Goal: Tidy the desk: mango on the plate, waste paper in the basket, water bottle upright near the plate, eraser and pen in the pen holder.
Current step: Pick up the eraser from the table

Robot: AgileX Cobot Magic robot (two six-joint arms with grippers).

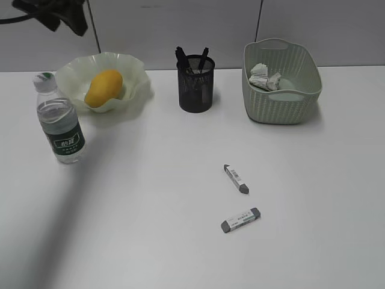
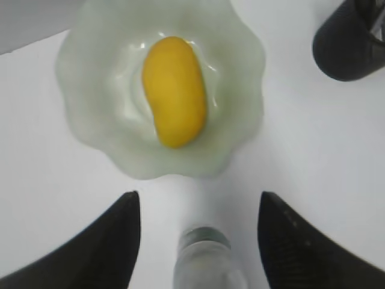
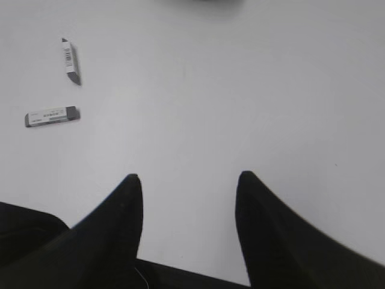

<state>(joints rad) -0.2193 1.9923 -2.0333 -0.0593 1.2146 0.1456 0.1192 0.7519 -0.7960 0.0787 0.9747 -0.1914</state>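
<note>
The left gripper (image 2: 198, 241) hangs wide open above the upright water bottle (image 2: 204, 259), holding nothing; the right gripper (image 3: 189, 211) is open too, empty.

Print on the water bottle (image 1: 61, 118) label is unreadable

the white desk (image 1: 150, 241) carries plate (image 1: 135, 90), water bottle (image 1: 60, 123), pen holder (image 1: 196, 90), basket (image 1: 283, 105), two erasers (image 1: 240, 220).

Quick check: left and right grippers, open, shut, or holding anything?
Left gripper: open, holding nothing, above the bottle.
Right gripper: open, holding nothing, over bare desk.
</note>
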